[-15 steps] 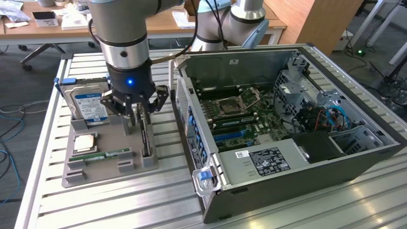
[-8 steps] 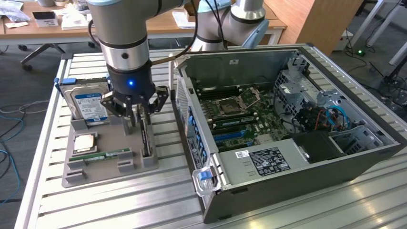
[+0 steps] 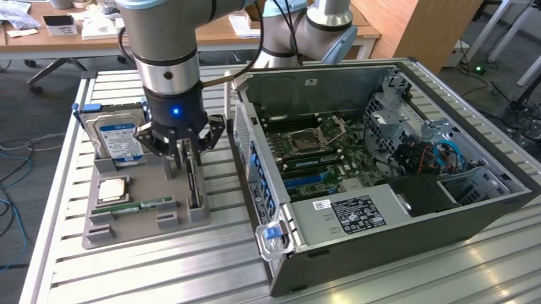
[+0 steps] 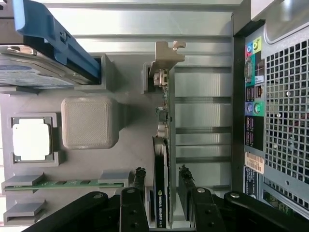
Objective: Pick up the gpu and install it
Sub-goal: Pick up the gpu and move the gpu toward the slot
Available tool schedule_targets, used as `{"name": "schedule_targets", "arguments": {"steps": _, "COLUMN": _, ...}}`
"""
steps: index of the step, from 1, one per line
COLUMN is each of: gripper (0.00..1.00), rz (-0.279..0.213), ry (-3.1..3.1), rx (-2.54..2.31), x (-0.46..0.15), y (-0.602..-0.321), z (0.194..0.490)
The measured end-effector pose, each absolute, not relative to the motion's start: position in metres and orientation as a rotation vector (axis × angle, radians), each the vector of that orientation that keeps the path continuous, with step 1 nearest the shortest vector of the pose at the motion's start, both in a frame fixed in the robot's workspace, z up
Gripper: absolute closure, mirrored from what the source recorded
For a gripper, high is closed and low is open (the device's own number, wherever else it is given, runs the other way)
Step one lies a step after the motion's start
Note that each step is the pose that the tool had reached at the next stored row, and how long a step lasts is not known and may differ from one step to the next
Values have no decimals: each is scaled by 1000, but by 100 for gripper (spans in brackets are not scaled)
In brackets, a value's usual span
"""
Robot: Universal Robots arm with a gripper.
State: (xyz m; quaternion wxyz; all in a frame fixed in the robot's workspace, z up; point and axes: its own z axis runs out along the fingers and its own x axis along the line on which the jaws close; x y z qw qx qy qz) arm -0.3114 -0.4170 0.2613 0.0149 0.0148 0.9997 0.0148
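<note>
The gpu point(image 3: 195, 190) is a thin dark card standing on edge in a slot of the grey holder point(image 3: 144, 183) on the exterior view's left. In the wrist view the gpu point(image 4: 161, 145) runs away from the camera, ending in its pale metal bracket. My gripper point(image 3: 186, 166) hangs directly over the card. Seen from the wrist, my gripper point(image 4: 161, 171) straddles the card, one black finger point(image 4: 140, 176) on each side with a small gap to the board. The jaws stand open and hold nothing.
The holder point(image 4: 130, 87) also carries a blue-labelled hard drive point(image 3: 116, 136), a processor point(image 3: 114, 189) and a green memory stick point(image 3: 144, 206). The open computer case point(image 3: 381, 171) lies close on the exterior view's right, motherboard point(image 3: 321, 152) exposed. Everything rests on a slatted metal table point(image 3: 169, 272).
</note>
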Motion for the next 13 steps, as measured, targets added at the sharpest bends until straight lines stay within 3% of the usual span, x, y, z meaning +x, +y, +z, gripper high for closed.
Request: {"name": "schedule_targets", "arguments": {"steps": 13, "gripper": 58, "rz": 46, "ry": 3111, "rx": 39, "x": -311, "y": -417, "z": 245}}
